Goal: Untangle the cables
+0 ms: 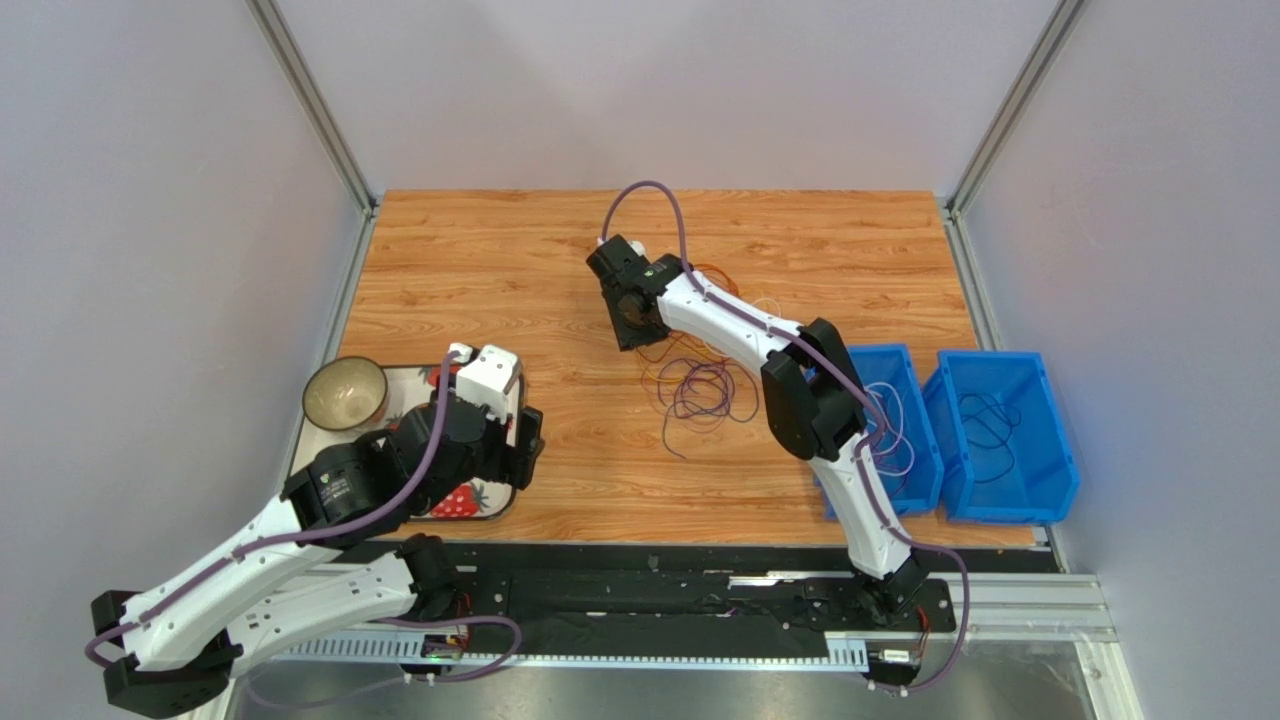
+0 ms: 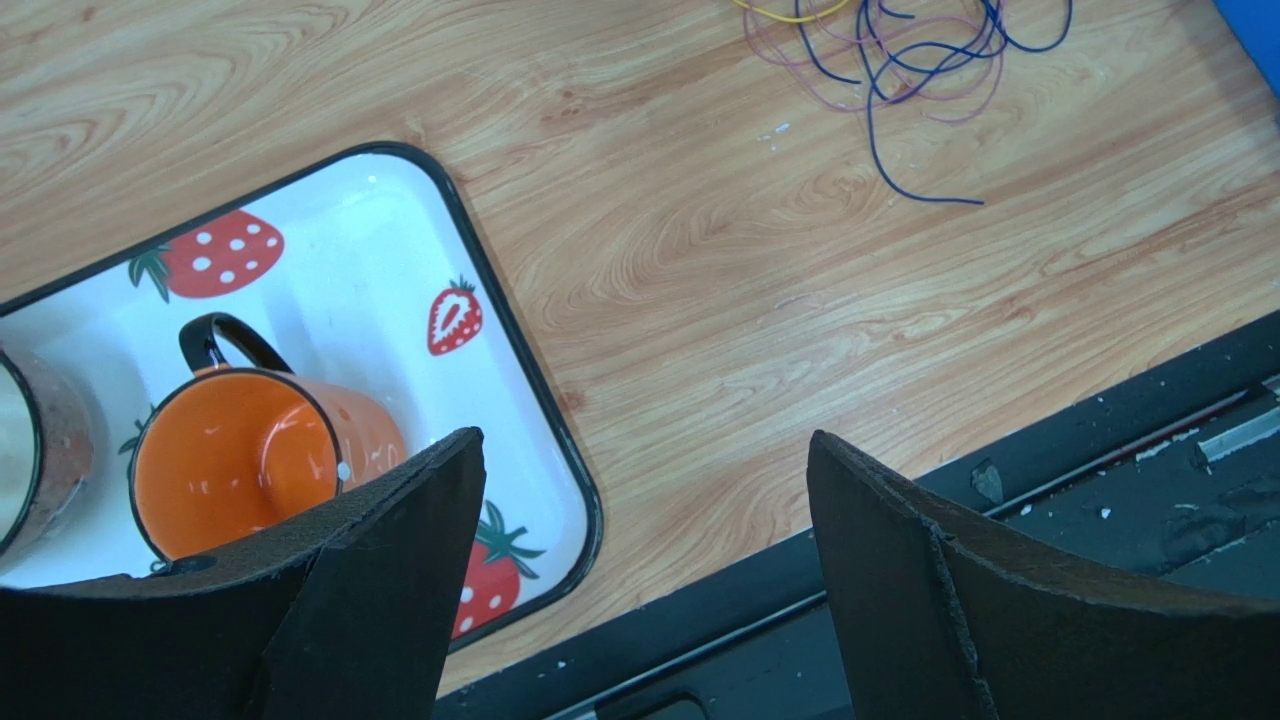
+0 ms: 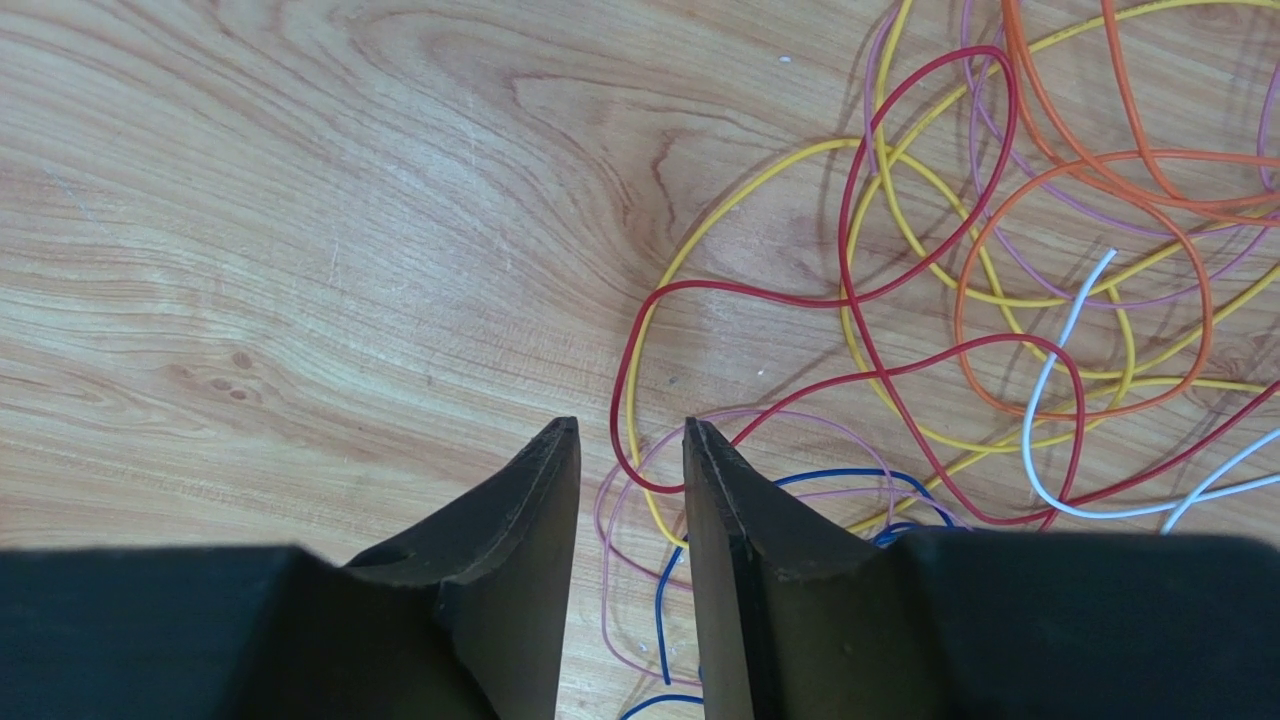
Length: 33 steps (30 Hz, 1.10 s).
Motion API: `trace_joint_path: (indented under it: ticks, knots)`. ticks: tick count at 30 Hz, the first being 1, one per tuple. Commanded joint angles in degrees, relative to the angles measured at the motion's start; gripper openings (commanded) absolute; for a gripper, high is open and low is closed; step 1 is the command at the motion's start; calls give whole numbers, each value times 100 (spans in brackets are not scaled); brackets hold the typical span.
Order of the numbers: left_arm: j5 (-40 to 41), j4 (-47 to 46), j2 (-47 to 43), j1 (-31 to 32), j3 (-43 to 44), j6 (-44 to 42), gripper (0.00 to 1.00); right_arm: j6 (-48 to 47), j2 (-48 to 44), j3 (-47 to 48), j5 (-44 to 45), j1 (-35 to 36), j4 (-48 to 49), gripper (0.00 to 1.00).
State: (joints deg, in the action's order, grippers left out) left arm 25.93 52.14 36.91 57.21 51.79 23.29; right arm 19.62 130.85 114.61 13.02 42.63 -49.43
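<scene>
The cables (image 1: 699, 387) lie in a loose tangle on the wooden table's middle. In the right wrist view they are thin loops: red (image 3: 842, 300), yellow (image 3: 751, 180), orange (image 3: 1082, 165), white (image 3: 1052, 375), purple (image 3: 706, 435) and blue (image 3: 812, 483). My right gripper (image 3: 628, 428) hovers over the tangle's edge (image 1: 631, 308), its jaws a narrow gap apart with red, yellow and purple loops lying under the gap; nothing is gripped. My left gripper (image 2: 646, 438) is wide open and empty over the tray's corner (image 1: 523, 435). Part of the tangle shows in the left wrist view (image 2: 917, 45).
A white strawberry-patterned tray (image 2: 346, 285) at the near left holds an orange mug (image 2: 241, 465) and a bowl (image 1: 346, 393). Two blue bins (image 1: 887, 428) (image 1: 1004, 435) at the right hold a few thin wires. A black rail (image 1: 676, 593) runs along the near edge.
</scene>
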Motion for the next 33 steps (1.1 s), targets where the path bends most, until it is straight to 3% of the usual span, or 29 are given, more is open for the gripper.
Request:
trace_joint_path:
  ticks: [1, 10, 21, 28, 33]
  knots:
    - [61, 7, 27, -26, 24, 44, 87, -19, 64, 185, 166, 17, 144, 34]
    - [61, -2, 36, -26, 24, 53, 87, -10, 143, 123, 87, 8, 153, 25]
    - [70, 7, 18, -26, 24, 53, 84, 104, 169, 71, -71, 8, 197, 0]
    - [79, 7, 1, -26, 24, 70, 84, 51, -278, 62, -27, 8, 153, 0]
    - [105, 16, -17, -26, 24, 79, 84, -19, -1192, -17, 52, -1, 74, 0]
